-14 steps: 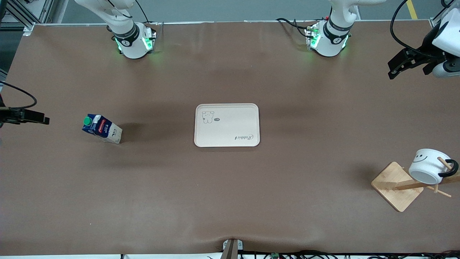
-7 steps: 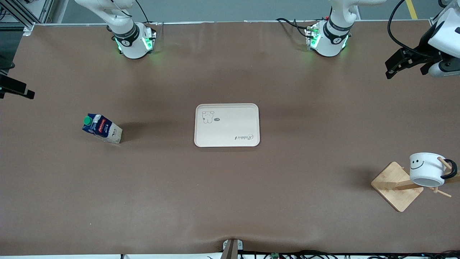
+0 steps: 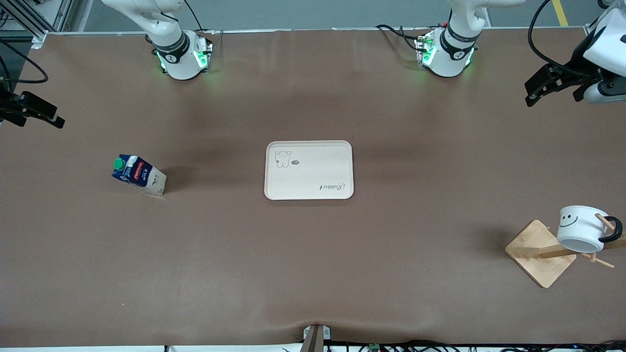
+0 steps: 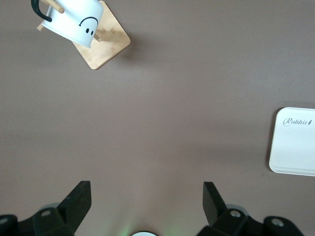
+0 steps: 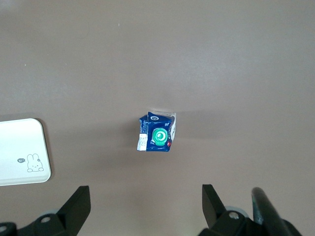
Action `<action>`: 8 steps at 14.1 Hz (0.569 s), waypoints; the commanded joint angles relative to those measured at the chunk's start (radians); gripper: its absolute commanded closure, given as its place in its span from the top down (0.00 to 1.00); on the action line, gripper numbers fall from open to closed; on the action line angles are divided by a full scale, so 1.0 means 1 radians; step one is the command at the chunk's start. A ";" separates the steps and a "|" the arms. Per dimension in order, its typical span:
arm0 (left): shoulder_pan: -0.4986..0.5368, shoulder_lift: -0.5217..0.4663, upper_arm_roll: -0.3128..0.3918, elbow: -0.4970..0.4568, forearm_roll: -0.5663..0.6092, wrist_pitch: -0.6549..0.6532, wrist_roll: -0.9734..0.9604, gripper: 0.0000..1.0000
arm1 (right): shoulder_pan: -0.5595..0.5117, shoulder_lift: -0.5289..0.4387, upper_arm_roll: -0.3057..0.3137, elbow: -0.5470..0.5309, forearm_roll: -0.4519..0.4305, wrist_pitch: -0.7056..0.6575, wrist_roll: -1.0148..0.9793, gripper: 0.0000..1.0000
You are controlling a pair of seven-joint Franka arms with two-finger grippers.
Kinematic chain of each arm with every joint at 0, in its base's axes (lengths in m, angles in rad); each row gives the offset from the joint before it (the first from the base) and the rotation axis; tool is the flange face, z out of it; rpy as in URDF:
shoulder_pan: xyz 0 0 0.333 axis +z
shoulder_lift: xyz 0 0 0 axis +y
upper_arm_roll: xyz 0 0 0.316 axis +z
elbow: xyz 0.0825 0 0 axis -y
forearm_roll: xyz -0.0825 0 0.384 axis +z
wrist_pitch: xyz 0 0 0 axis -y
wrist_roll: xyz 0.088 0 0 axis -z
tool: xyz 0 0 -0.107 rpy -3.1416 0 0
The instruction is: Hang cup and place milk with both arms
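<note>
My left gripper (image 3: 538, 90) hangs in the air over the table's edge at the left arm's end, fingers spread wide with nothing between them; in the left wrist view the same gripper (image 4: 147, 204) shows both black fingers (image 4: 78, 199) apart over bare brown table (image 4: 162, 98). From there I look down on the cup (image 4: 74, 22), white with a black smile and a black handle, hung by that handle on a peg of the wooden rack (image 4: 106, 44); in the front view the cup (image 3: 582, 229) hangs tilted above the rack's square wooden base (image 3: 535, 254), near the left arm's end and nearer to the front camera than the tray.

My right gripper (image 3: 36, 112) is up over the table's edge at the right arm's end; its fingers stand wide and empty, as the right wrist view shows, where the gripper (image 5: 145, 204) frames bare table with one finger (image 5: 78, 201) at each side. Below it I see the milk (image 5: 157, 136) standing upright, green cap on top, well apart from the fingers; in the front view the milk (image 3: 138, 174) stands on the table toward the right arm's end, about level with the tray and clear of it.

The tray (image 3: 309, 170), cream with a small rabbit drawing and script lettering, lies flat in the middle of the table (image 3: 313, 254); I see a corner of it in both wrist views, (image 4: 295, 142) and (image 5: 22, 152).
</note>
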 commanded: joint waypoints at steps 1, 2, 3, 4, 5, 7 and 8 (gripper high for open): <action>0.007 -0.009 0.005 0.011 -0.016 -0.003 0.043 1.00 | 0.010 -0.019 0.016 0.000 -0.036 0.009 0.011 1.00; 0.007 -0.007 0.007 0.014 -0.015 -0.003 0.045 1.00 | 0.027 -0.016 0.016 0.002 -0.068 0.009 0.012 1.00; 0.007 -0.007 0.007 0.015 -0.015 -0.003 0.042 1.00 | 0.036 -0.016 0.016 0.014 -0.086 0.008 0.023 1.00; 0.007 -0.006 0.007 0.017 -0.015 -0.003 0.043 1.00 | 0.035 -0.016 0.016 0.022 -0.088 0.008 0.023 1.00; 0.007 -0.006 0.007 0.017 -0.015 -0.003 0.042 1.00 | 0.030 -0.013 0.015 0.025 -0.090 0.009 0.023 1.00; 0.005 0.002 0.007 0.026 -0.015 -0.003 0.042 1.00 | 0.024 0.003 0.015 0.036 -0.088 0.008 0.023 1.00; 0.004 0.005 0.007 0.032 -0.013 -0.005 0.037 1.00 | 0.023 0.004 0.013 0.036 -0.088 0.008 0.023 1.00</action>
